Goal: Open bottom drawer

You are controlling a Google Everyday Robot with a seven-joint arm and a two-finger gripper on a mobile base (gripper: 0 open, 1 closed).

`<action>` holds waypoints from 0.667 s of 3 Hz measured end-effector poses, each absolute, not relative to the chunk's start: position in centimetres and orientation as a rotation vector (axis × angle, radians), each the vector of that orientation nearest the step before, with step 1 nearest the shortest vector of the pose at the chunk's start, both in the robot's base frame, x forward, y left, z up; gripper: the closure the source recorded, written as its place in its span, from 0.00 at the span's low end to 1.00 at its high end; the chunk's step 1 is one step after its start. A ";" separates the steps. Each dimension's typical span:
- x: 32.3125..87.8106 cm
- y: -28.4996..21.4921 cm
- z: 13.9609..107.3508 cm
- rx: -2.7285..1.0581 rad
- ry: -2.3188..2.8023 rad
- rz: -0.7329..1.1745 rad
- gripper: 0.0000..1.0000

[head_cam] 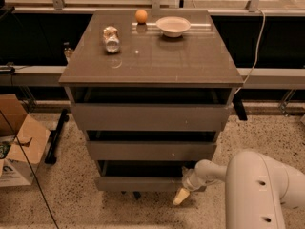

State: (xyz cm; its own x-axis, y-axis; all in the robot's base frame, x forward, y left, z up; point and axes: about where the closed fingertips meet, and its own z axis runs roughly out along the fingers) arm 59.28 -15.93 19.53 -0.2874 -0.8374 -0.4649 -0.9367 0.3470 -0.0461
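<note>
An open cardboard box (pixel 16 142) sits on the speckled floor at the cabinet's 8 o'clock, with a black bar (pixel 56 136) lying between box and cabinet. On the cabinet top (pixel 152 68) a tipped can (pixel 111 38) lies at 10 o'clock, an orange (pixel 141 16) at 12 and a white bowl (pixel 173 26) at 1. The bottom drawer (pixel 143 183) is the lowest front, its inside hidden in shadow. The gripper (pixel 181 196) hangs at the drawer's 4 o'clock corner; it is spread wide

Gripper (pixel 182 195) low at bottom drawer (pixel 142 183) front's right end, before the cabinet (pixel 157 63)
</note>
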 end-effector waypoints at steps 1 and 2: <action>59.5 -17.0 17.2 -1.557 2.280 0.353 0.25; 58.8 -17.7 16.4 -1.557 2.313 0.360 0.47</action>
State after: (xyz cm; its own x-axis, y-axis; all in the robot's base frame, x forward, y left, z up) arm 58.83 -17.70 16.43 -0.3493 -0.8452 -0.4045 -0.9281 0.3714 0.0256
